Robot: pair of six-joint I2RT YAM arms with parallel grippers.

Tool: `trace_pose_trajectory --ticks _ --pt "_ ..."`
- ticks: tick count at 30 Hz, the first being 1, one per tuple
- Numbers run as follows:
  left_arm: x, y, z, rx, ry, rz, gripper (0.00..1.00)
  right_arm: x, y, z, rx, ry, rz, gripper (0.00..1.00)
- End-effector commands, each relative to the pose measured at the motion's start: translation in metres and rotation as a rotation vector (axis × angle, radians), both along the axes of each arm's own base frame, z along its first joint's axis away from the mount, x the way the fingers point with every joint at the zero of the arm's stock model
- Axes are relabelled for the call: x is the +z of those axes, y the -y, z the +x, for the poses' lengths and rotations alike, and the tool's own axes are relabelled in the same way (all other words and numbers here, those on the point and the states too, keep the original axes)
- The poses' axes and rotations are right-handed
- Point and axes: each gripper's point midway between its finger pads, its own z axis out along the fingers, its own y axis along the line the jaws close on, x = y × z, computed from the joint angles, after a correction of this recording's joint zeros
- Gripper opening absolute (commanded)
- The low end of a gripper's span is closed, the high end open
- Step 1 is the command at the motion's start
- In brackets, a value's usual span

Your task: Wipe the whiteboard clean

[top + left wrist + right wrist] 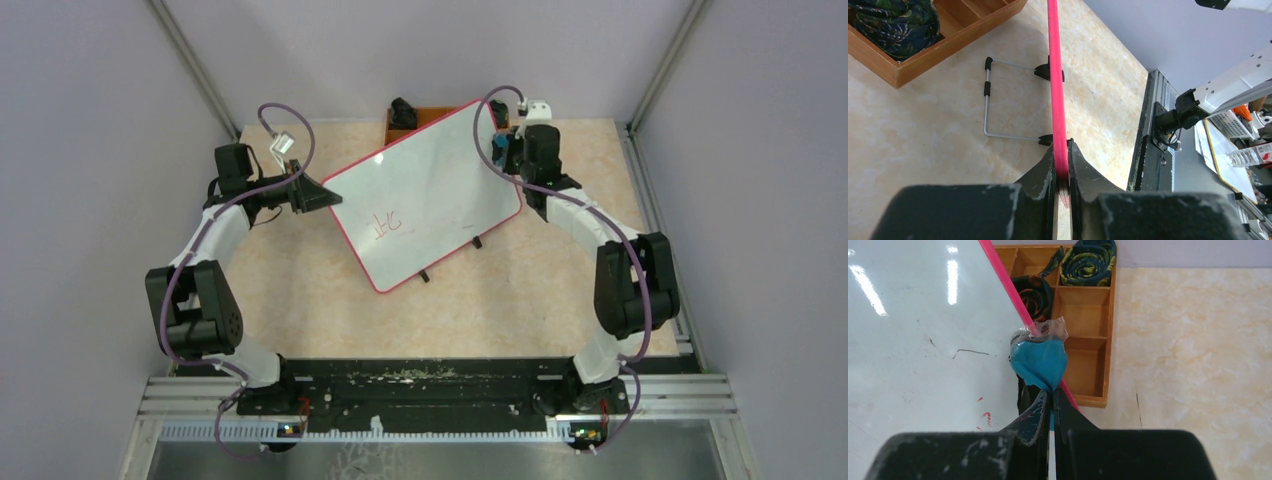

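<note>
Clamping the rim of the whiteboard (420,200) between its jaws, the left gripper (1062,175) is steadying it while the right gripper (1050,400) is pinching a blue wad (1039,360) just ahead at the far rim, red characters (388,224) left of those jaws waiting unwiped.

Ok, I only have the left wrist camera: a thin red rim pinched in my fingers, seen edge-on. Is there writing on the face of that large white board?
Observer: Yes. The top view shows red handwritten characters on the large, flat, red-rimmed whiteboard, toward its near-left edge.
Operator: What is the other arm carrying?
Observer: The right gripper is shut on a blue wad with crinkled clear plastic at its tip.
Operator: Where is that wad relative to the board?
Observer: At the board's far right rim, beside the brown wooden compartment tray, well away from the characters.
</note>
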Motion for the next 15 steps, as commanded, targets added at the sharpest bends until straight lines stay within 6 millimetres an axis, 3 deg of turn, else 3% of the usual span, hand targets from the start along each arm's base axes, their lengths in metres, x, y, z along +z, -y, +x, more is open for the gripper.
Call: trace_pose_trajectory --ticks 1,8,13,15 --pt "0.004 -0.001 0.011 -0.005 0.114 0.040 0.00 0.052 -0.019 0.021 0.073 0.135 0.057 0.00" --pt "0.003 -0.002 0.011 -0.005 0.112 0.040 0.00 0.069 -0.025 0.018 0.103 0.161 0.083 0.00" --pt "0.001 -0.001 0.012 -0.009 0.104 0.036 0.00 0.054 -0.035 0.008 0.130 0.124 0.098 0.00" --pt "0.002 -0.001 0.012 -0.010 0.104 0.034 0.00 0.059 -0.037 0.000 0.131 0.143 0.092 0.00"
